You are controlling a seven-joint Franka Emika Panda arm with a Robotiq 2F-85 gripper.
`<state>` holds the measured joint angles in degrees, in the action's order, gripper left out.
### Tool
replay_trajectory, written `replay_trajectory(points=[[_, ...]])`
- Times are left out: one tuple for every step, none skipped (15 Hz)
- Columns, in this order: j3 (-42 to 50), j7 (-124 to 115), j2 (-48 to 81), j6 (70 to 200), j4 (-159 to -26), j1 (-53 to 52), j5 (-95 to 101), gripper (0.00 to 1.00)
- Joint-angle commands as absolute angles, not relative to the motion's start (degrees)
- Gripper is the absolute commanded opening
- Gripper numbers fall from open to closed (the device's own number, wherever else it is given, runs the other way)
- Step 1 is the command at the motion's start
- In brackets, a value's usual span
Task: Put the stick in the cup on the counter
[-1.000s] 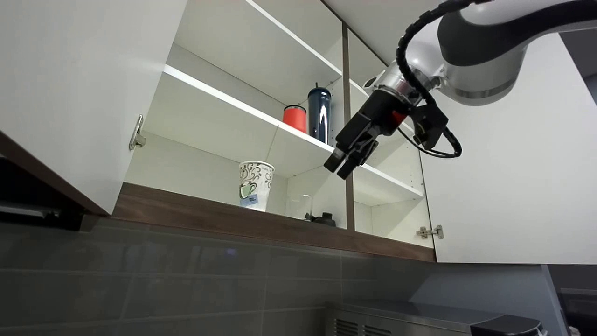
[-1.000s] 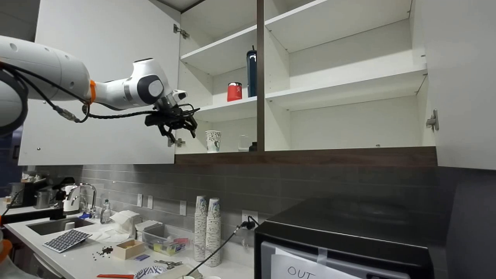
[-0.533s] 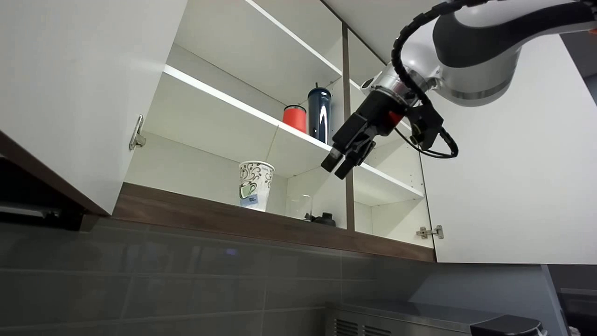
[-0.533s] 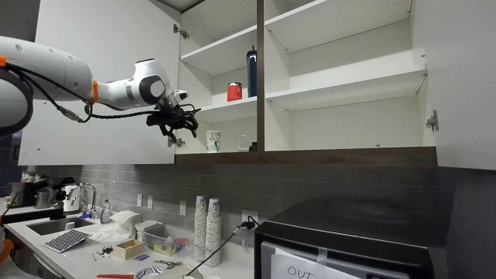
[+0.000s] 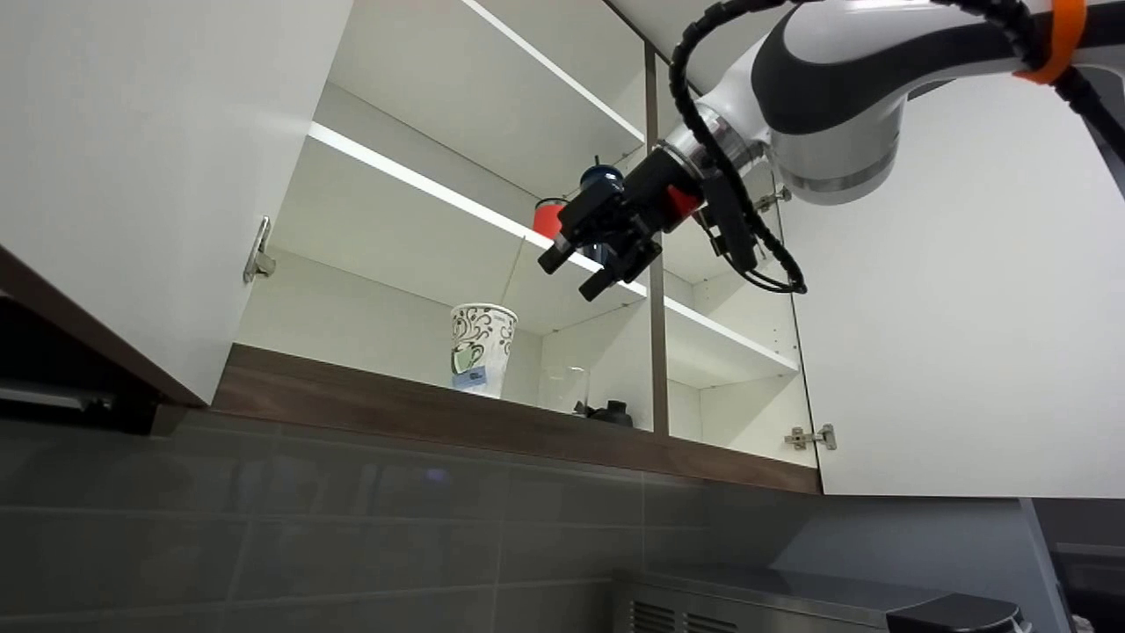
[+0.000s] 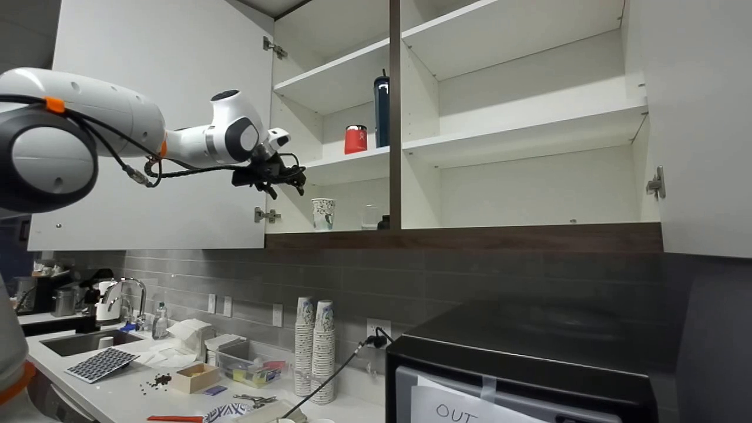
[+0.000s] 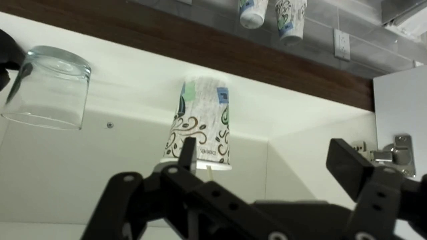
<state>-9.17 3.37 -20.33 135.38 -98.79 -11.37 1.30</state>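
The pincer (image 5: 573,272) hangs spread and empty, likely because its work is done: the stick (image 7: 209,173) leans in the upright paper cup (image 7: 201,120) (which presumably props it) on the bottom shelf (image 7: 133,80).

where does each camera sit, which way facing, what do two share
In an exterior view: lower than the cabinet, facing up into it; gripper and arm show.
In an exterior view: higher than the counter, facing the cabinet; arm and gripper show.
Wrist view: wrist-mounted, facing the patterned cup, picture inverted; spread fingers show.
Both exterior views share the red cup and dark bottle.
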Motion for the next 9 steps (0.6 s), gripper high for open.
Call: replay_trajectory(points=[[-11.4,-1.3,-15.3,139.3,-92.5,-9.7,2.1,1.00],[-11.9,-2.9,-14.3,141.6,-91.3,-9.1,3.1,1.00],[-12.3,-4.0,-13.5,143.1,-90.4,-8.6,4.1,1.00],[-12.5,-4.9,-12.7,144.7,-89.7,-8.5,4.2,1.00],[-12.9,-6.0,-11.9,145.9,-88.9,-8.0,5.1,1.00],[-13.1,-7.2,-11.2,146.8,-88.2,-7.7,5.7,1.00],[-13.3,-8.2,-10.6,147.5,-87.6,-7.5,6.3,1.00],[-13.5,-9.2,-9.9,148.0,-87.0,-7.4,6.9,1.00],[-13.6,-10.1,-9.3,148.4,-86.5,-7.3,7.5,1.00]])
